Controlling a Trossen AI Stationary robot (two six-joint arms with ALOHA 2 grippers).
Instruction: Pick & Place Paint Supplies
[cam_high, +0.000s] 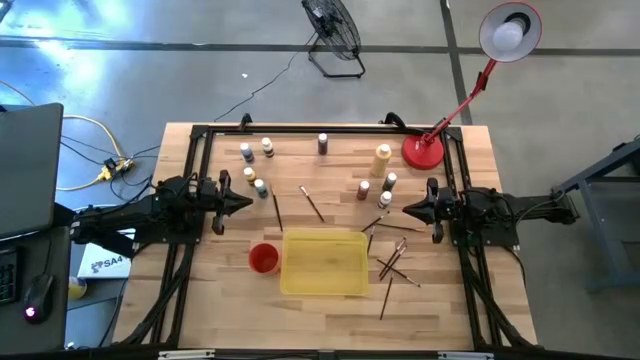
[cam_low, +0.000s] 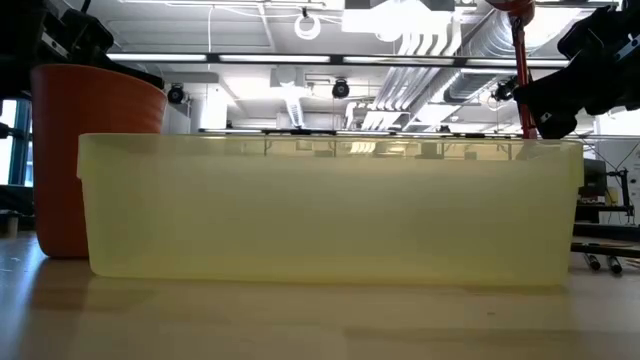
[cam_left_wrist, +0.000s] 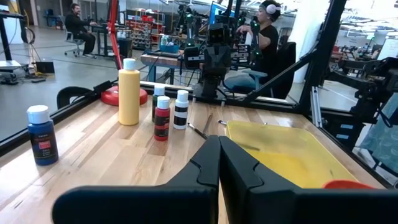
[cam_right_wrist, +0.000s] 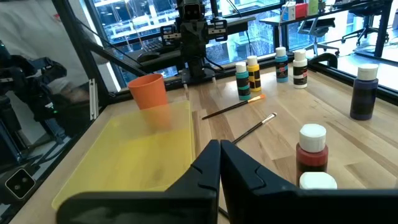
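Small paint bottles stand upright on the wooden table in two groups: one on the left (cam_high: 256, 170) and one on the right (cam_high: 378, 186) with a larger yellow bottle (cam_left_wrist: 129, 91). A single bottle (cam_high: 323, 143) stands at the far middle. Thin dark paintbrushes lie flat at the middle (cam_high: 311, 203) and in a loose pile on the right (cam_high: 392, 258). My left gripper (cam_high: 245, 201) is shut and empty, held level above the table at the left. My right gripper (cam_high: 408, 209) is shut and empty at the right. Both point toward the middle.
A flat yellow tray (cam_high: 323, 262) lies near the front middle, with a red cup (cam_high: 263, 258) on its left. A red desk lamp's base (cam_high: 423, 151) stands at the far right. A black frame (cam_high: 320, 129) runs around the table's edges. People sit in the room beyond the table.
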